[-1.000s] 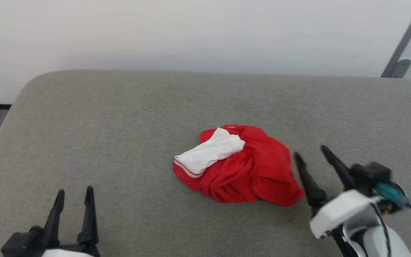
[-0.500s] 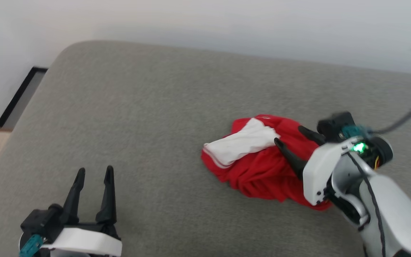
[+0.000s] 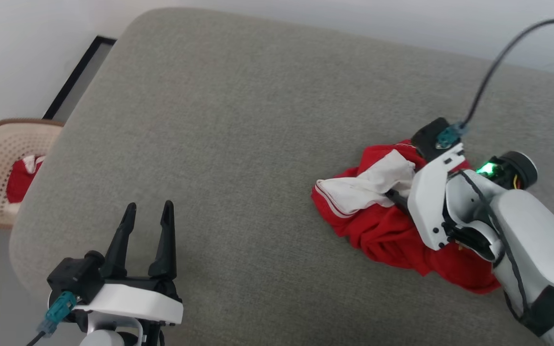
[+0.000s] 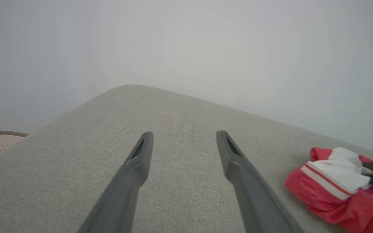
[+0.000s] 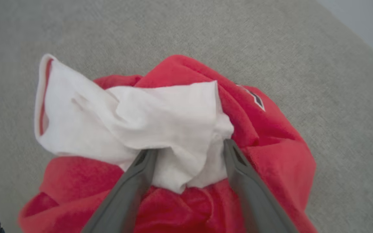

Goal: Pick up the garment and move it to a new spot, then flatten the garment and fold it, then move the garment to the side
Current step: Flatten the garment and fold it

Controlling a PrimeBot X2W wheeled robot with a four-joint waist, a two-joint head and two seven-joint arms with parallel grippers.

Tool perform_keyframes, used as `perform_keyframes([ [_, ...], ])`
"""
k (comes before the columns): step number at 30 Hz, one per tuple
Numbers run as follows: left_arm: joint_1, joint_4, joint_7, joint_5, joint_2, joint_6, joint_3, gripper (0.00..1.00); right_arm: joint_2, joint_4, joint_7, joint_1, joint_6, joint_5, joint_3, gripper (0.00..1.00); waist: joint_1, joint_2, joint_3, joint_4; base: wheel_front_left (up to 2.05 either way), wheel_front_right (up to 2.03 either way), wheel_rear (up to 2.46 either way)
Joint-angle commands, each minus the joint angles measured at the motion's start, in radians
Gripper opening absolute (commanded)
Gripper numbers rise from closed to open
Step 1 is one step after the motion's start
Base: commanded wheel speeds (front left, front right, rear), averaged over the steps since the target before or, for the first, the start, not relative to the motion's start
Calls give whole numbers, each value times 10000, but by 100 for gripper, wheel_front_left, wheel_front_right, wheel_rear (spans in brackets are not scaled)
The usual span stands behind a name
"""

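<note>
Shirt (image 3: 387, 235): crumpled red, white sleeve (image 5: 125, 123), on woven grey tabletop cloth.
Right gripper (image 5: 186, 145): spread wide, sleeve fold straddled.
Left gripper (image 3: 147, 207): spread wide, empty.

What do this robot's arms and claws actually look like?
The left claw and right claw each have two long, dark, tapering fingers on a black base under a white cover. A teal plug with a black cable sits at the right wrist, beside a green light. The right forearm is pale and rounded.
</note>
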Motion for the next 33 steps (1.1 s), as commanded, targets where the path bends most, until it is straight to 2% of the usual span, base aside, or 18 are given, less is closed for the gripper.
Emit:
perform_keyframes([
  [1,-130,37,-53,-24,-19,-36,15,100,-38,33,14,-161,1,24,93,87,0,0,97,100,0,0,0],
  [2,-165,54,-53,-27,-33,-36,23,100,-36,74,-71,-261,1,72,163,20,0,0,112,119,0,0,0],
  [3,-193,72,-53,-38,-42,-36,22,100,-55,110,-146,-352,-1,107,241,0,0,0,126,139,0,0,0],
  [11,-58,141,-53,-56,10,-30,349,100,-217,-243,-791,-610,-1,559,130,0,0,0,-40,-152,0,0,0],
  [18,122,46,-53,0,170,-30,602,100,-591,-1314,-1185,-293,-1,756,-706,0,0,0,-293,-708,0,0,0],
  [26,278,-34,-53,81,238,-31,812,100,-873,-2692,-859,655,-1,541,-2400,0,0,0,-423,-1354,0,0,0],
  [33,347,-68,-53,122,263,-31,884,100,-817,-3214,-285,2059,-1,-118,-4607,0,0,0,-513,-1731,0,0,0],
])
